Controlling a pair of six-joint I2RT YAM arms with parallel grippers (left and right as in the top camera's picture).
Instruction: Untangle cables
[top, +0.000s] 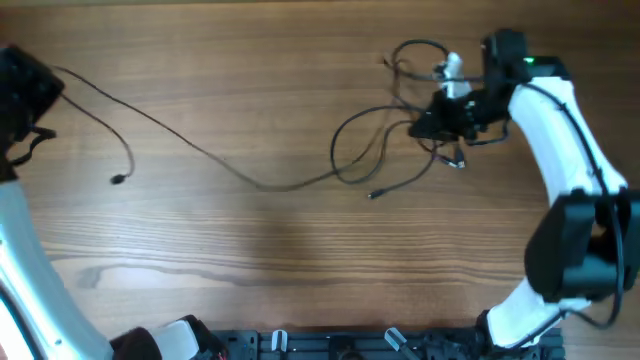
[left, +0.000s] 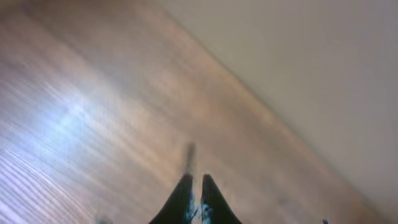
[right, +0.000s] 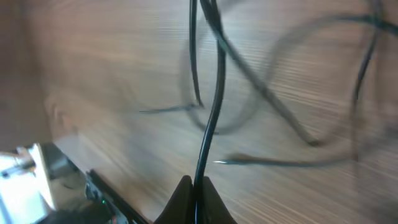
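Observation:
A tangle of thin black cables (top: 385, 140) lies at the right of the wooden table. My right gripper (top: 428, 122) sits over it, shut on one black cable (right: 214, 106) that rises from between the fingertips (right: 198, 182). More loops lie blurred behind. One long cable (top: 200, 155) runs from the tangle to my left gripper (top: 45, 82) at the far left. A second strand hangs down to a small plug (top: 118, 179). In the left wrist view the fingers (left: 194, 179) are almost together, with a short dark stub poking out between the tips.
A silver-tipped plug sits at the lower right of the tangle, and a loose plug end (top: 372, 195) below. The table's far edge and a pale wall (left: 323, 74) show in the left wrist view.

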